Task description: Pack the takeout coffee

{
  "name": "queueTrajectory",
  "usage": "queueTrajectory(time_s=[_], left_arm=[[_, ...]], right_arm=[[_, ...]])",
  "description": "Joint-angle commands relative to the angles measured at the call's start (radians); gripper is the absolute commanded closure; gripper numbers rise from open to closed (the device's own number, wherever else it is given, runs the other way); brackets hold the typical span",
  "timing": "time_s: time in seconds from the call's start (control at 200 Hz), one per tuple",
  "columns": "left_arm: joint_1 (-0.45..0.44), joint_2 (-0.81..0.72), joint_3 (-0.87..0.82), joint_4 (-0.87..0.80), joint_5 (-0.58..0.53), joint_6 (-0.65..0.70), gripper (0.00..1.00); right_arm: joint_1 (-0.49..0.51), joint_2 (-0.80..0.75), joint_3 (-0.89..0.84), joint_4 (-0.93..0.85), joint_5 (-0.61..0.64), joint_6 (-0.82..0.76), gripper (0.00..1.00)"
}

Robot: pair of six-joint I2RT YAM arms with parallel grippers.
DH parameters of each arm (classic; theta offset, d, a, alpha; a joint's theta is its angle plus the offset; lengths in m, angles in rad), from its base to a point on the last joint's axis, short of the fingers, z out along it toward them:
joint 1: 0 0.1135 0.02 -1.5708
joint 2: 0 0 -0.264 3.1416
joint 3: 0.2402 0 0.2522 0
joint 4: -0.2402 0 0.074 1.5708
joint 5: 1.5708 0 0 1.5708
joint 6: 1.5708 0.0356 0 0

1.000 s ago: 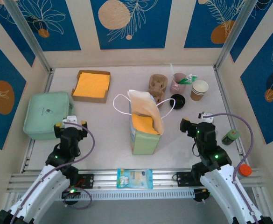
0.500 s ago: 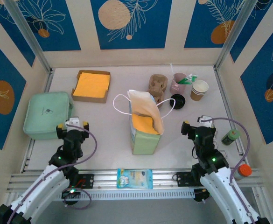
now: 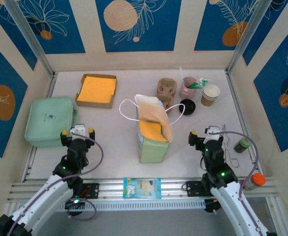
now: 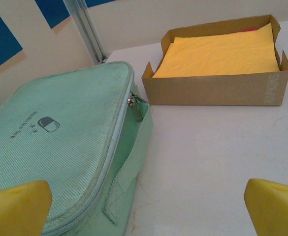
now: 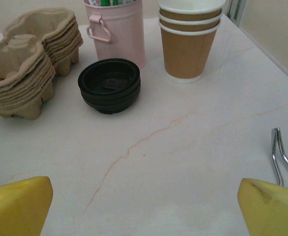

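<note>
Well, from my station:

Left gripper [image 3: 77,132]: fingers spread wide with nothing between them, hovering low just beside the mint-green fabric zip pouch [image 3: 50,120].
Right gripper [image 3: 205,132]: fingers likewise wide apart and empty, over bare white marble-look tabletop [image 5: 148,162].
Takeout coffee: I cannot tell where a lidded cup sits. The closest I can make out is a low stack of round black plastic lids [image 5: 109,88], apart from the cups.
Around the lids: a pink cup of utensils [image 5: 116,32] just behind, and a stack of brown lidless paper cups with cream rims [image 5: 188,44] to the right. A pile of moulded-pulp cup carriers [image 5: 25,73] lies to the left.
Path ahead of right gripper: open table up to the lids.
Beside right gripper: thin metal tongs [image 3: 231,152] lie just to its right; a small green container [image 3: 242,144] lies beyond.
Centre: a tall pale-green paper bag with white handles [image 3: 152,132] stands upright between the two arms, mouth open.
Far left: a kraft cardboard box lined with yellow paper [image 4: 222,64], behind the pouch.
</note>
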Motion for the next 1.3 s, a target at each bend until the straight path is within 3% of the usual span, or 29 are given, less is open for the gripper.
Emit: queueTrajectory(time_s=[0.0,0.445,0.68,1.026,1.296], left_arm=[[-0.010,0.010,-0.026,0.100,-0.028,0.036,0.00],[-0.008,0.183,-0.076,0.432,-0.043,0.125,0.00],[0.009,0.268,-0.082,0.542,-0.024,0.143,0.00],[0.090,0.478,-0.081,0.784,0.063,0.163,0.00],[0.163,0.552,-0.078,0.861,0.123,0.147,0.00]], right_arm=[[-0.005,0.002,-0.019,0.129,0.009,-0.042,0.03],[-0.066,0.214,-0.055,0.420,-0.065,-0.071,0.02],[-0.081,0.233,-0.072,0.483,-0.062,-0.068,0.01],[-0.115,0.239,-0.105,0.538,-0.083,-0.060,0.01],[-0.134,0.264,-0.123,0.603,-0.084,-0.051,0.01]])
